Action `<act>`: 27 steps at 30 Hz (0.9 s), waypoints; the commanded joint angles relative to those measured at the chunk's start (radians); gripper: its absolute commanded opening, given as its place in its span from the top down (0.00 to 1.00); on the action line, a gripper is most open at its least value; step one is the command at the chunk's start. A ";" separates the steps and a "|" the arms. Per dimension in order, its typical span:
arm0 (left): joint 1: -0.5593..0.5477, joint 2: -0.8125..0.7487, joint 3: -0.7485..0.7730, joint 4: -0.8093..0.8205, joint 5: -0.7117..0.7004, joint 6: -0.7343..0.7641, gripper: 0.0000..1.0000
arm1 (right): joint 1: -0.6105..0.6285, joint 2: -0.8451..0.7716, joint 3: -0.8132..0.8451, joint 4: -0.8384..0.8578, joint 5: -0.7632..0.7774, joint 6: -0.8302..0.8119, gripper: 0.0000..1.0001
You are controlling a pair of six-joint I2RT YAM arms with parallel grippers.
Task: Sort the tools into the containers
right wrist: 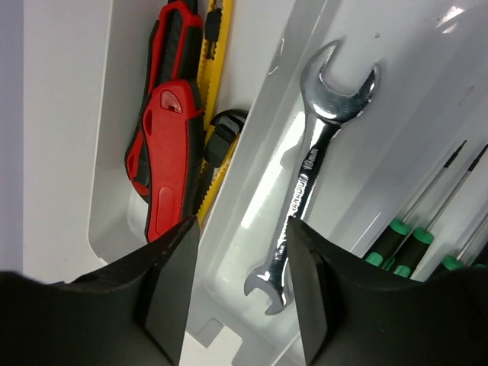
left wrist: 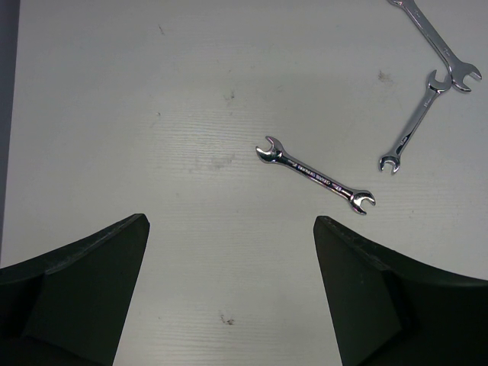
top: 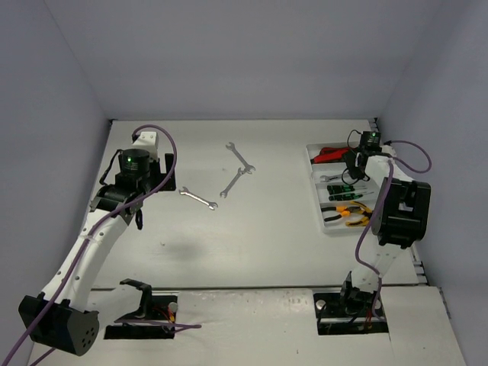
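Sorting looks mostly done: cutters (right wrist: 164, 145), screwdrivers (right wrist: 404, 236), pliers (top: 354, 217) and one wrench (right wrist: 309, 175) lie in the tray (right wrist: 252, 137) under the half-open, empty right tool (right wrist: 242, 225). Three loose wrenches (left wrist: 315, 175) are left on the bench (left wrist: 152, 114), just ahead of the left tool (left wrist: 230, 221), wide and also empty.

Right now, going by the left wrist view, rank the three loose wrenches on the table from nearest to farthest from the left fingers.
1. Lone wrench: just ahead of the open left fingers, slightly to the right.
2. Middle wrench: farther out on the right, angled.
3. Far wrench: top right corner, partly cut off by the view's edge.
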 commanded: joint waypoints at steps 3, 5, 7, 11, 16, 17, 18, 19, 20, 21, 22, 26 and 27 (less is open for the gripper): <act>-0.002 -0.030 0.026 0.036 -0.008 0.010 0.13 | 0.031 -0.081 0.041 0.049 0.002 -0.147 0.50; -0.002 -0.033 0.026 0.035 -0.011 0.012 0.13 | 0.086 -0.104 0.064 0.047 -0.034 -0.289 0.50; -0.002 -0.035 0.026 0.034 -0.014 0.013 0.13 | 0.127 -0.118 0.091 0.047 -0.078 -0.364 0.51; -0.002 -0.042 0.024 0.037 -0.023 0.012 0.13 | 0.378 -0.141 0.117 0.039 -0.163 -0.719 0.51; -0.001 -0.044 0.023 0.039 -0.033 0.010 0.13 | 0.602 -0.062 0.168 -0.015 -0.089 -0.781 0.51; -0.001 -0.045 0.023 0.039 -0.036 0.010 0.13 | 0.628 -0.049 0.183 -0.014 -0.051 -0.775 0.52; 0.000 -0.046 0.023 0.040 -0.041 0.010 0.13 | 0.674 -0.024 0.203 -0.013 -0.020 -0.766 0.52; 0.001 -0.047 0.022 0.040 -0.048 0.011 0.13 | 0.718 0.004 0.229 -0.012 -0.005 -0.764 0.53; 0.001 -0.048 0.022 0.040 -0.055 0.011 0.13 | 0.757 0.034 0.258 -0.011 -0.005 -0.771 0.54; 0.001 -0.049 0.021 0.040 -0.063 0.012 0.13 | 0.797 0.066 0.285 -0.011 -0.006 -0.783 0.55; 0.001 -0.050 0.020 0.042 -0.069 0.012 0.13 | 0.838 0.101 0.304 -0.009 -0.012 -0.811 0.55; 0.001 -0.080 0.008 0.050 -0.122 0.009 0.13 | 0.942 0.225 0.423 -0.014 -0.117 -0.918 0.55; 0.001 -0.093 0.002 0.056 -0.143 0.006 0.13 | 0.959 0.260 0.455 -0.015 -0.145 -0.932 0.55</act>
